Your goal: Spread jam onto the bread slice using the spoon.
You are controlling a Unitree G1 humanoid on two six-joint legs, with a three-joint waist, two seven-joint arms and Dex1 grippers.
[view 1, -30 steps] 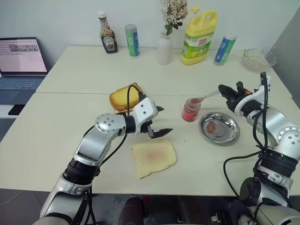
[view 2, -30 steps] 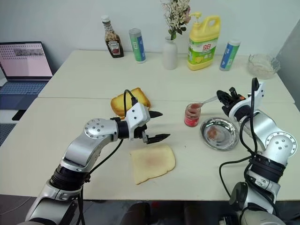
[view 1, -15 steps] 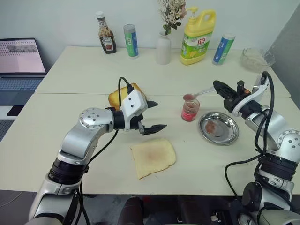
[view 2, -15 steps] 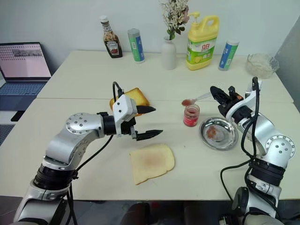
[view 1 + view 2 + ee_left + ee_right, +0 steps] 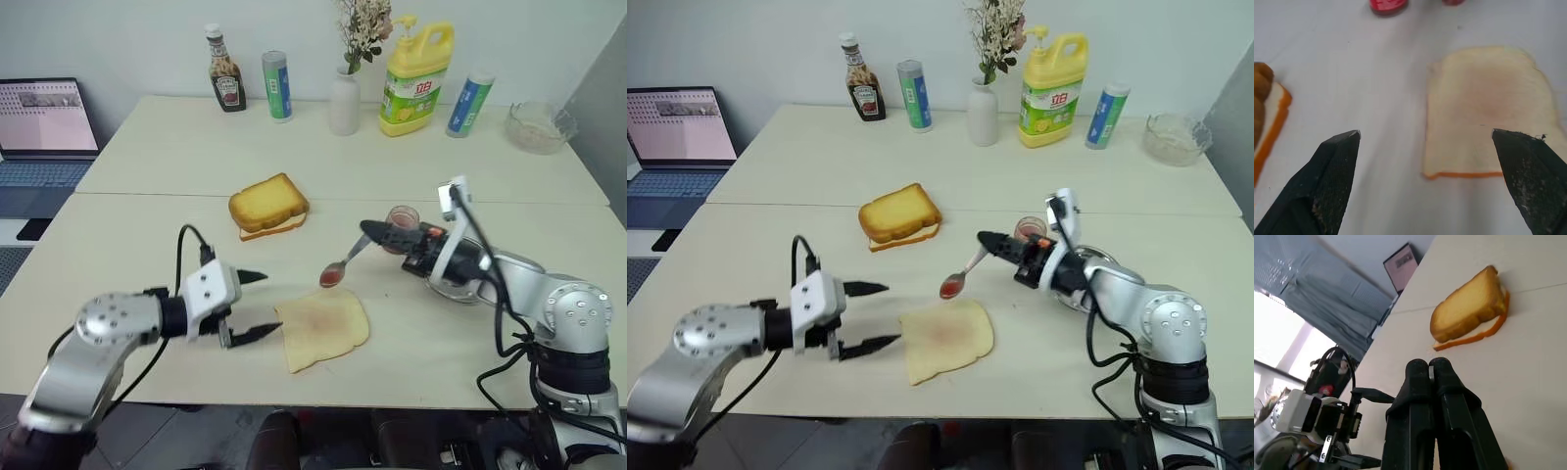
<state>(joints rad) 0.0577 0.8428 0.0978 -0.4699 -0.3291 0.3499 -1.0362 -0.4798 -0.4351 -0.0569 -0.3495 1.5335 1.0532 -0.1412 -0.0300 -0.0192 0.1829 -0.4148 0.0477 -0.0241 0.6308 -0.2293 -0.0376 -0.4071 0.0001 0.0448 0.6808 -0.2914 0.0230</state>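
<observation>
Right claw [image 5: 370, 232] clamped on the spoon [image 5: 343, 266], jam [image 5: 330, 279] loaded, just above the bread slice [image 5: 321, 328].
Left claw [image 5: 251, 306] gapes beside the soft, light slice on the table [image 5: 147, 235]; pinning its near edge would likely prevent sliding.

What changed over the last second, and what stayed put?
The right gripper carried the jam-loaded spoon from the jam jar over to the bread slice, staying shut on it. The left gripper, open throughout, drew back to the slice's left edge. Slice, toast and jar stayed put.
</observation>
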